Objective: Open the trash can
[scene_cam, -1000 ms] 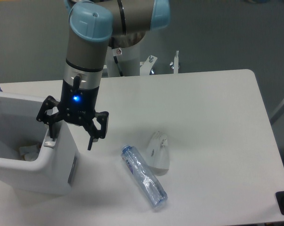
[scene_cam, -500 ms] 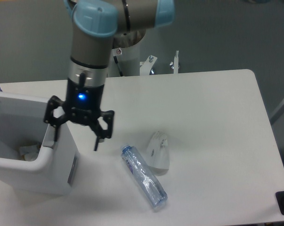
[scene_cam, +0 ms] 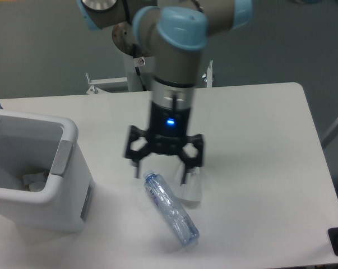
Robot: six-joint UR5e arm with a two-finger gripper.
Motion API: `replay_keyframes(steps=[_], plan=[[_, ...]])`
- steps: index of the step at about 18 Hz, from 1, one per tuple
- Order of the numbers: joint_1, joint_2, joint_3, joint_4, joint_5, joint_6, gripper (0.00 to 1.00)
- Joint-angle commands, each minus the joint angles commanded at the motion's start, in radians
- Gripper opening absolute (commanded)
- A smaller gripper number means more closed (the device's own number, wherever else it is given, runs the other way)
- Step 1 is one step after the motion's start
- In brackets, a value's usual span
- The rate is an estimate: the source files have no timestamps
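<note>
White tabletop carries the trash can at its left edge, top open with scraps visible inside, so the opening looks done. Empty, the gripper hangs spread above a plastic bottle.

Trash can left of bottle on table.
</note>
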Motion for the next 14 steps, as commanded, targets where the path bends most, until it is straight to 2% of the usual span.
replay_keyframes(steps=[4,10,12,14], plan=[[0.060,-0.038,-0.009,-0.003,0.030,0.095,1.00],[0.062,-0.071,-0.014,-0.015,0.202,0.212,1.00],[0.055,-0.074,-0.015,-0.021,0.257,0.285,1.00],[0.052,-0.078,-0.014,-0.052,0.276,0.374,1.00]])
